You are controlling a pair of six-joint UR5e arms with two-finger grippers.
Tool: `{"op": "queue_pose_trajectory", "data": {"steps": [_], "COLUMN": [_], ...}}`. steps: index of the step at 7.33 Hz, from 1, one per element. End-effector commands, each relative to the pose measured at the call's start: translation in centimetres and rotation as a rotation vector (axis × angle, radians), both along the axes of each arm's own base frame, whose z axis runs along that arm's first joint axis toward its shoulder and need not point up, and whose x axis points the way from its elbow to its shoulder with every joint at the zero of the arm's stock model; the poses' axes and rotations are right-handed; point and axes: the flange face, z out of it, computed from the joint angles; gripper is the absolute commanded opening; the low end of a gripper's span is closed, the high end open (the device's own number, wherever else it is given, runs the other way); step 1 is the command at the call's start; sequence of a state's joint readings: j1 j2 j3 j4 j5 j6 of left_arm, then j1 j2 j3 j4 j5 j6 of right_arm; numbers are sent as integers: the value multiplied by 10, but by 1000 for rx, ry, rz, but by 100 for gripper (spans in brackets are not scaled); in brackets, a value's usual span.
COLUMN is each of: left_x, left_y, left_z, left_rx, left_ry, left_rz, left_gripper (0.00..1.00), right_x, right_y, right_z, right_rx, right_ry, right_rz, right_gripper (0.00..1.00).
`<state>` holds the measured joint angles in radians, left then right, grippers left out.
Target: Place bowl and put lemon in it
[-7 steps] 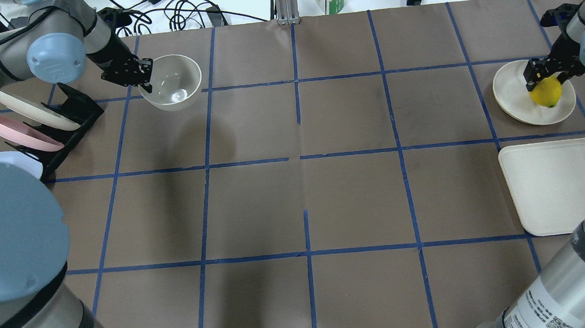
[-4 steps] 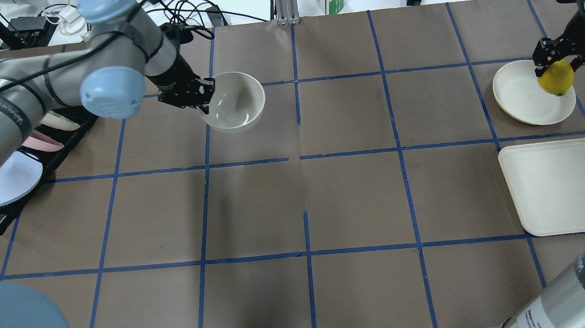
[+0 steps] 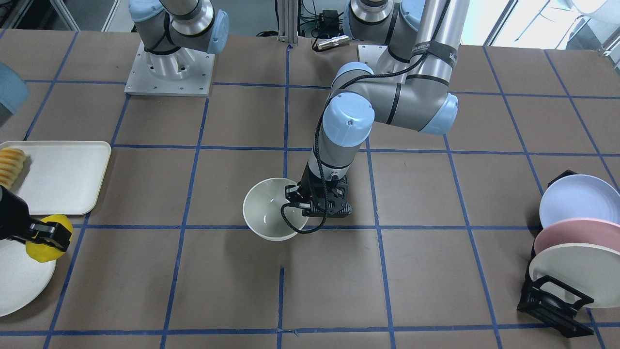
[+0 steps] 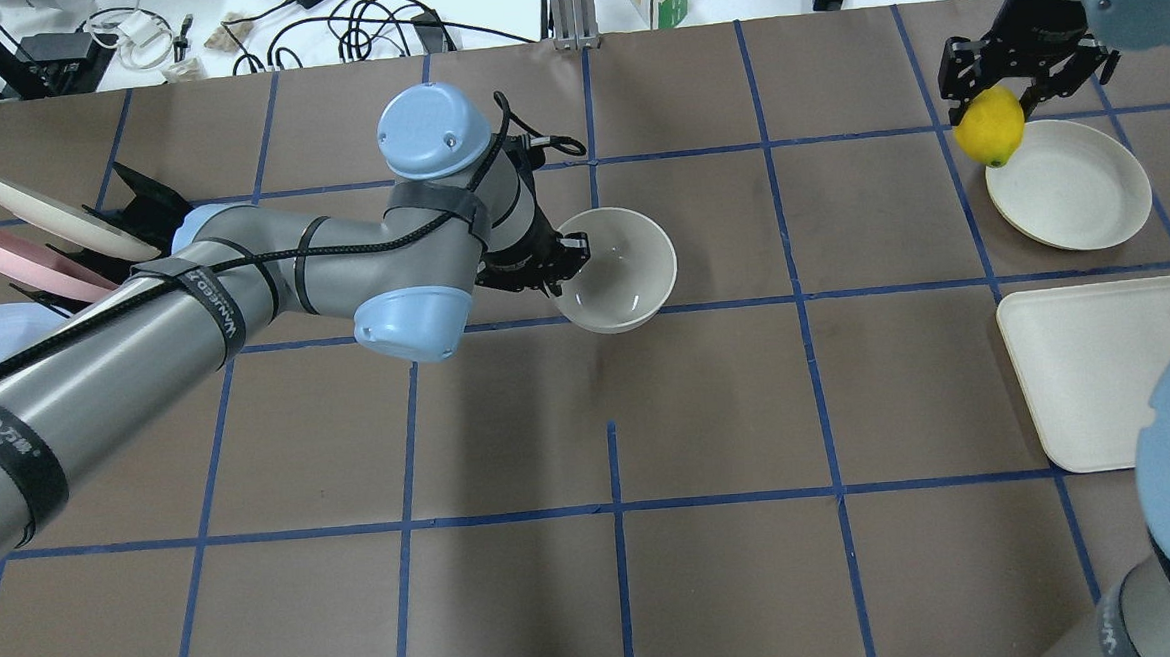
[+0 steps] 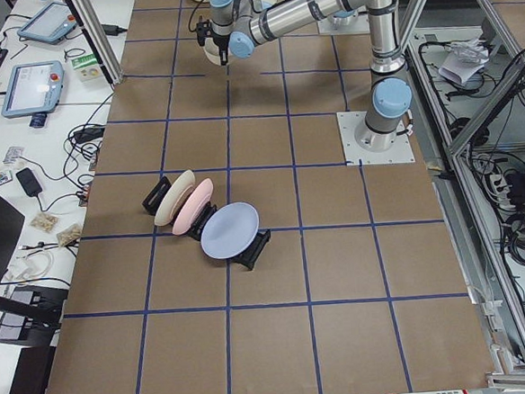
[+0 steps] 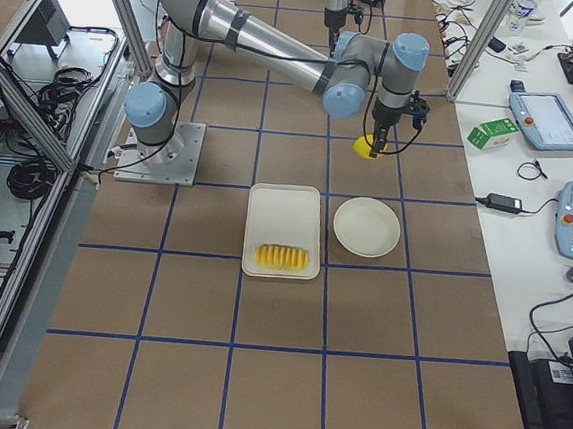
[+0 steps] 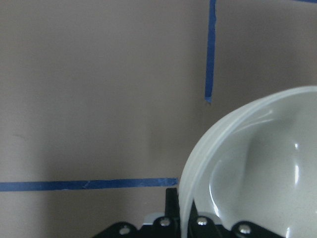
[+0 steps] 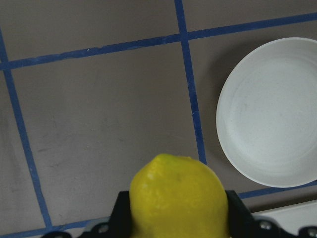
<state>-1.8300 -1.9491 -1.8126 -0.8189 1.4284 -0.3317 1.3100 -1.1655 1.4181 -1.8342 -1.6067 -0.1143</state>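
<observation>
Surface (image 4: 709,402) stretches wide below. Bowl (image 4: 617,272), rim pinched by the left end effector (image 4: 563,262), is just beside it near mid-surface; placing looks nearly done. Lemon (image 4: 988,127), gripped beneath the right end effector (image 4: 994,102), hangs well apart; dropping it in is left.

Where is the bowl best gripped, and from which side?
The rim of the bowl, one finger inside and one outside, from its left-arm side, as the left gripper does now: it is deep, round, and likely too wide to span.
</observation>
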Motion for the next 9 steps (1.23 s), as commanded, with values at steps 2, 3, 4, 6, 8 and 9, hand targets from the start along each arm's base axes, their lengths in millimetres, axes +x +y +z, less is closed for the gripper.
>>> {"op": "queue_pose_trajectory", "data": {"steps": [2, 3, 4, 6, 8, 9], "left_x": [2, 1, 1, 40, 86, 104], "left_y": [4, -1, -2, -31, -42, -37], "left_z": [-24, -26, -29, 19, 86, 134], "left_rx": [30, 28, 30, -79, -79, -17], "left_ry": [-10, -9, -10, 9, -22, -74], "left_rz": [0, 1, 1, 8, -69, -63], "left_gripper": [36, 56, 74, 100, 100, 100], "right_x": [70, 96, 124, 199, 245, 277], "right_y": [-2, 0, 3, 15, 29, 38], "right_z": [26, 31, 31, 30, 22, 16], "right_rx": [37, 44, 45, 35, 53, 64], "right_ry": [-8, -6, -6, -15, -19, -50], "right_rz": [50, 51, 57, 44, 51, 15], "right_gripper": [0, 0, 0, 0, 0, 0]}}
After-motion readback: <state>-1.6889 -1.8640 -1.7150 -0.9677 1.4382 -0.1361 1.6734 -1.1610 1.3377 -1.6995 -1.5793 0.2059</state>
